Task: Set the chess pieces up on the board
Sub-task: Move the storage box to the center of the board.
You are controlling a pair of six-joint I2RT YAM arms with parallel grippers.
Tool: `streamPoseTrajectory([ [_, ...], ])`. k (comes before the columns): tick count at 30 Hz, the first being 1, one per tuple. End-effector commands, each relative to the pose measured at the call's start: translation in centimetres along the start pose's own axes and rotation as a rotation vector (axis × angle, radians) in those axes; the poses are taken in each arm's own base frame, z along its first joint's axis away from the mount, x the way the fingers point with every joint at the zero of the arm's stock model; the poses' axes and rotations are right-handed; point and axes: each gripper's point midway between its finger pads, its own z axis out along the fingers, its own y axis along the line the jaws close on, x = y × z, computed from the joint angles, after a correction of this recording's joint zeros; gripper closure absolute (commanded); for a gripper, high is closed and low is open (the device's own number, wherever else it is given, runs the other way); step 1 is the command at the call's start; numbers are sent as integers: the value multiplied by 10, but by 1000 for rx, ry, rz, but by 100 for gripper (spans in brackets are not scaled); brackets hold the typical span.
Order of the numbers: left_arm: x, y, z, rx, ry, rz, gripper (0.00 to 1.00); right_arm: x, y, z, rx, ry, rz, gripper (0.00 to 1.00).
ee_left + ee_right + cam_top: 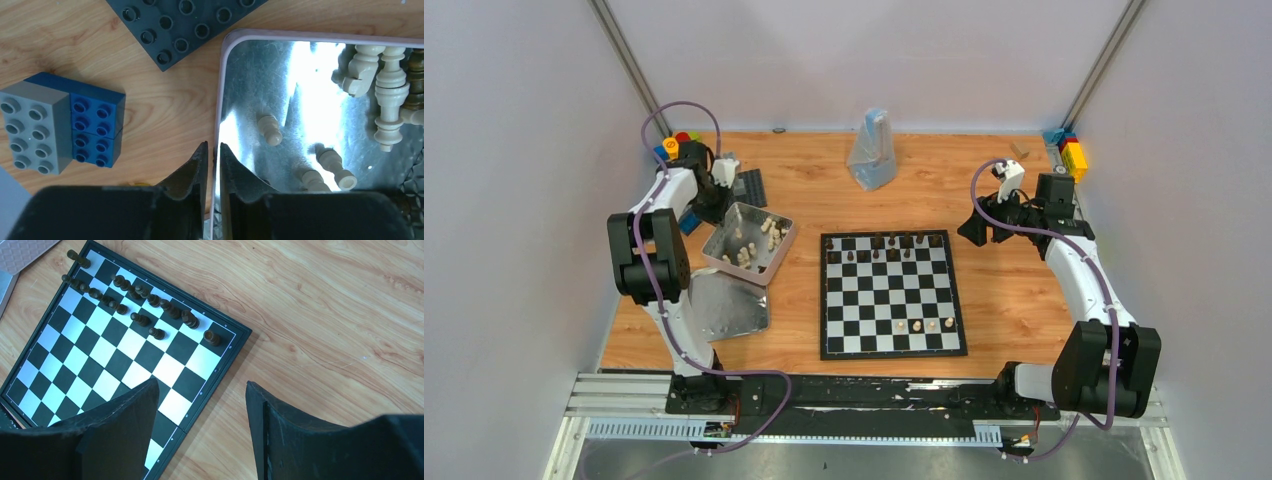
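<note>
The board (884, 300) lies mid-table, with dark chess pieces (889, 243) along its two far rows and four cream ones (924, 325) near the front. More cream pieces (759, 240) lie loose in a silver tin (724, 245) at the left. My left gripper (716, 205) is at the tin's far-left wall. In the left wrist view the fingers (195, 167) straddle the tin's rim (220, 90), shut on it, with cream pieces (270, 131) inside. My right gripper (202, 385) stands open and empty above bare wood beside the board's (100, 355) right edge, near the dark pieces (145, 295).
The tin's lid (724, 305) lies in front of the tin. A dark studded plate (175, 25) and grey and blue bricks (60, 127) sit just left of the tin. A clear plastic bag (871, 150) stands at the back; coloured bricks (1072, 155) are at the back right.
</note>
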Motion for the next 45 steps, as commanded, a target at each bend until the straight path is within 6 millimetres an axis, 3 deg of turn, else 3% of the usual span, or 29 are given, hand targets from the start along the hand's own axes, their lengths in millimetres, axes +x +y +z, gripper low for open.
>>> streamPoseTrajectory([
  [1, -10, -11, -18, 22, -75, -23, 83, -19, 6, -6, -17, -48, -59, 35],
  [9, 7, -22, -38, 22, -100, -13, 100, -19, 8, -7, -21, -49, -64, 35],
  [18, 33, -49, -70, 53, -165, -7, 100, -19, 8, -7, -25, -49, -66, 35],
  [27, 66, -68, -65, 90, -177, 56, 99, -17, 8, -5, -34, -41, -58, 35],
  [32, 77, -71, -55, 98, -161, 49, 93, -15, 7, -3, -35, -33, -52, 35],
  [38, 80, -72, -56, 96, -152, 57, 76, -12, 5, -1, -33, -24, -55, 35],
  [41, 78, -70, -65, 78, -172, 78, 63, -11, 4, 0, -33, -20, -54, 35],
  [45, 74, -71, -89, 70, -208, 159, 54, -10, 5, 1, -40, -17, -51, 35],
])
